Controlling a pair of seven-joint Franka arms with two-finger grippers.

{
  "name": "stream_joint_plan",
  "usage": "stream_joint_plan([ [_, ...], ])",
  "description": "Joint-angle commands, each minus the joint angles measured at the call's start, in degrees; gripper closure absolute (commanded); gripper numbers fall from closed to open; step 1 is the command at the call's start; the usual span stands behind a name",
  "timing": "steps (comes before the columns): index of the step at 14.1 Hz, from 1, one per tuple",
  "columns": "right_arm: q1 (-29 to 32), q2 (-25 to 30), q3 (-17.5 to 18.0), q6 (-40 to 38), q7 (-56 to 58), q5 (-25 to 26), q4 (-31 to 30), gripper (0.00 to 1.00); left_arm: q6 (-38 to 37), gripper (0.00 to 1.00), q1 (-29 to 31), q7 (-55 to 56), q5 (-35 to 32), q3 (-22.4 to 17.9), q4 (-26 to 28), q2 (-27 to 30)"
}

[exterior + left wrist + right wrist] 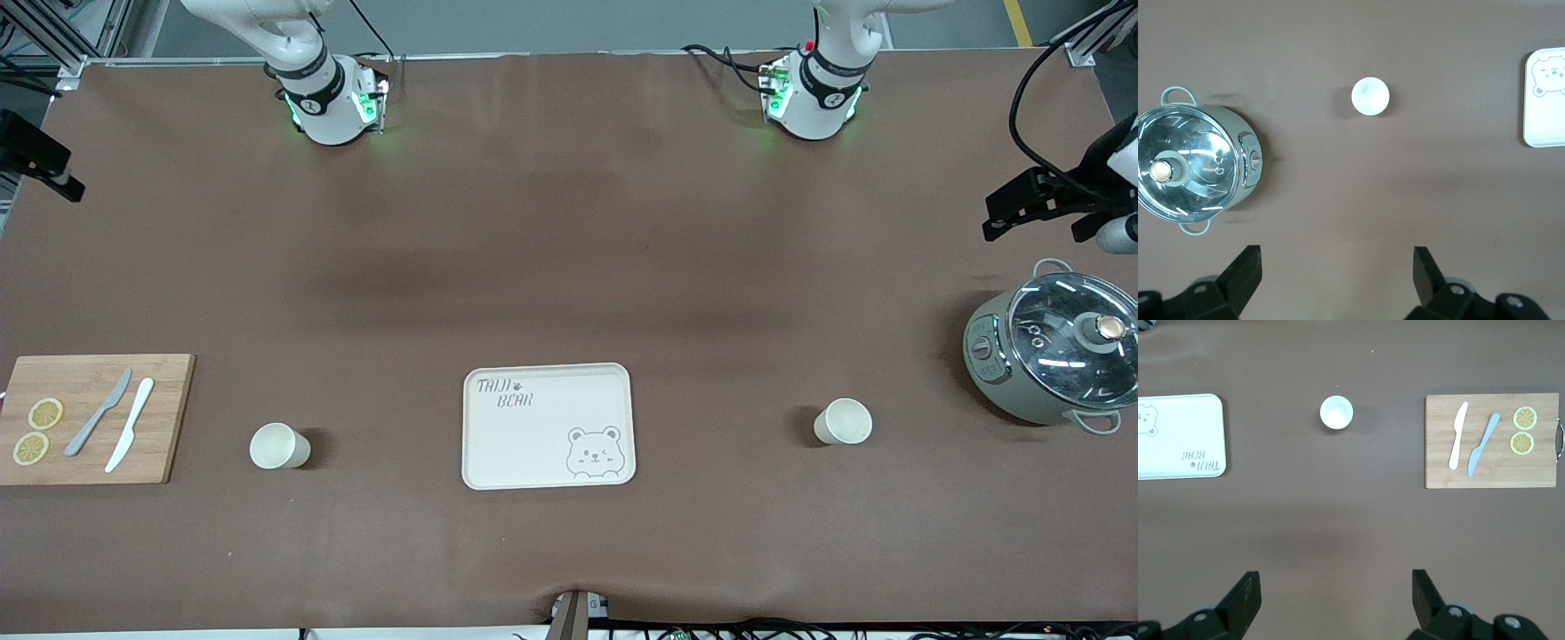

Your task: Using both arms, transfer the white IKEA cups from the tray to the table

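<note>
My left gripper point(1337, 277) hangs high over bare brown table point(569, 267) at the left arm's end, its 2 fingers point(1245, 267) spread wide with nothing between them. Straight out from that open gap, well apart from the fingertips, 1 white cup point(1370, 96) stands upright on its base, mouth up, with bare tabletop all round its rim. Off to 1 side of the gap, well apart from the cup, sits a grey-green electric pot point(1195, 167) with a glass lid. To the other side, a corner of the cream bear-printed tray point(1545, 100) shows, its edge well apart from the cup.

My right gripper point(1337, 597) hangs high over bare table at the right arm's end, its fingers point(1245, 590) just as wide and empty. The second white cup point(1337, 412) stands upright out ahead of the gap, well apart from the tips and touching nothing. A bamboo cutting board point(1491, 477) lies off to 1 side, carrying a white knife point(1458, 435), a grey knife point(1483, 444) and 2 lemon slices point(1523, 430). The tray's printed end shows on the other side.

In the front view the tray lies flat between the 2 cups, with open table around every edge.
</note>
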State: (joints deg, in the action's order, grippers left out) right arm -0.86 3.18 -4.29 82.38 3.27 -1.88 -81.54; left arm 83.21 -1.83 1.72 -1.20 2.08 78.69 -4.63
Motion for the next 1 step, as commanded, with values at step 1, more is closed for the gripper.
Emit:
stream_joint_plan([
  [1,1.38,0.07,0.52,-2.31,-0.55,0.82,0.59,0.0,0.02,0.0,-0.11,-0.14,-0.82,0.2,0.5,0.59],
])
